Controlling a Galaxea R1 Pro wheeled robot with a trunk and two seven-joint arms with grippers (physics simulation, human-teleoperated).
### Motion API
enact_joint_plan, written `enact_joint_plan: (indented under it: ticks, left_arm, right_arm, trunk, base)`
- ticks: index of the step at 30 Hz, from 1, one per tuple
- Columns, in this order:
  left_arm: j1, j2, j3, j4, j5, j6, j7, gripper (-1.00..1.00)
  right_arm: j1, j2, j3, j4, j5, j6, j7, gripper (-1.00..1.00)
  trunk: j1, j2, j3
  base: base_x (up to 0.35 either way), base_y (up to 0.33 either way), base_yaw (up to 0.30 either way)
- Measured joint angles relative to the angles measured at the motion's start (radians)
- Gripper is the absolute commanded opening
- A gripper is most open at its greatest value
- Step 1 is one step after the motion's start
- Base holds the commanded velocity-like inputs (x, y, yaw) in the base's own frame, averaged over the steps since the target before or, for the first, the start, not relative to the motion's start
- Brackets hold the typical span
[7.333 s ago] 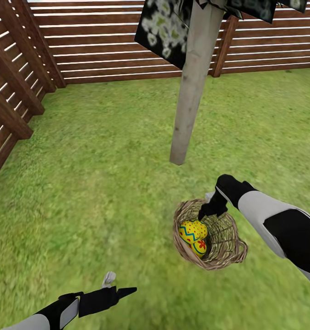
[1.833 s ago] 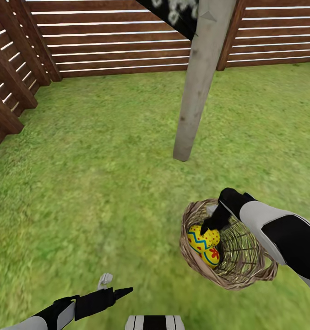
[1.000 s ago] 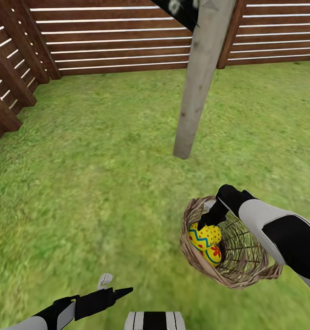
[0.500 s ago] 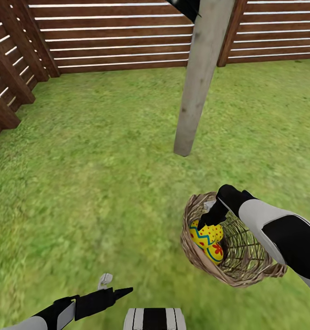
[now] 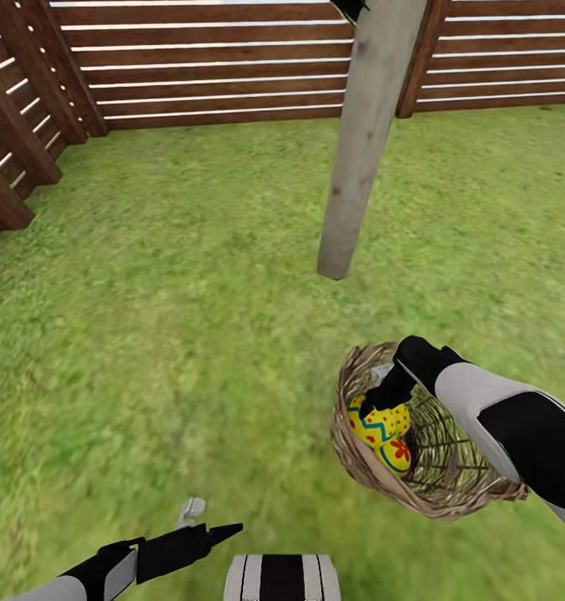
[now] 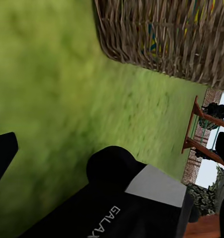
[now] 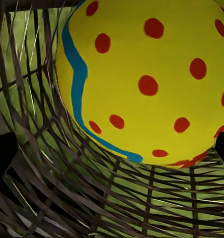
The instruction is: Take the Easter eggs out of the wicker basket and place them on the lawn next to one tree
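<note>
While your right gripper [image 5: 380, 392] reaches into the wicker basket [image 5: 449, 492] near the tree [image 5: 361, 159], its grip unclear, grasp 1 Easter egg [image 5: 380, 424] next.

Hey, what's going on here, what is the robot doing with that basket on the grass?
The right gripper is reaching down into the wicker basket, which sits upright on the lawn a little short of the tree. The Easter eggs are in the basket; the right wrist view shows one close up, just ahead of the open jaws and not yet gripped. The left gripper hangs idle over the grass, holding nothing.
</note>
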Motion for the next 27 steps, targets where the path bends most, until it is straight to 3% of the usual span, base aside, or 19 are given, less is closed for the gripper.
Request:
enact_joint_plan:
  ticks: [6, 13, 17, 27]
  left_arm:
    - [0.0, 0.0, 0.0, 0.0, 0.0, 0.0, 0.0, 1.0]
    - [0.0, 0.0, 0.0, 0.0, 0.0, 0.0, 0.0, 1.0]
    - [0.0, -0.001, 0.0, 0.0, 0.0, 0.0, 0.0, 1.0]
    - [0.0, 0.0, 0.0, 0.0, 0.001, -0.008, 0.0, 1.0]
  right_arm:
    - [0.0, -0.001, -0.002, -0.001, 0.0, -0.001, -0.002, 1.0]
    - [0.0, -0.002, -0.007, -0.001, 0.0, -0.001, -0.004, 1.0]
    - [-0.001, -0.004, 0.008, 0.0, 0.015, -0.007, -0.004, 1.0]
    - [0.0, -0.006, 0.002, -0.001, 0.01, -0.004, -0.006, 1.0]
  trunk:
    - [0.023, -0.042, -0.019]
    - [0.023, -0.042, -0.019]
    - [0.038, -0.07, -0.031]
    - [0.038, -0.07, -0.031]
  base:
    - [0.0, 0.0, 0.0]
    - [0.0, 0.0, 0.0]
    - [0.0, 0.0, 0.0]
    - [0.063, 0.013, 0.0]
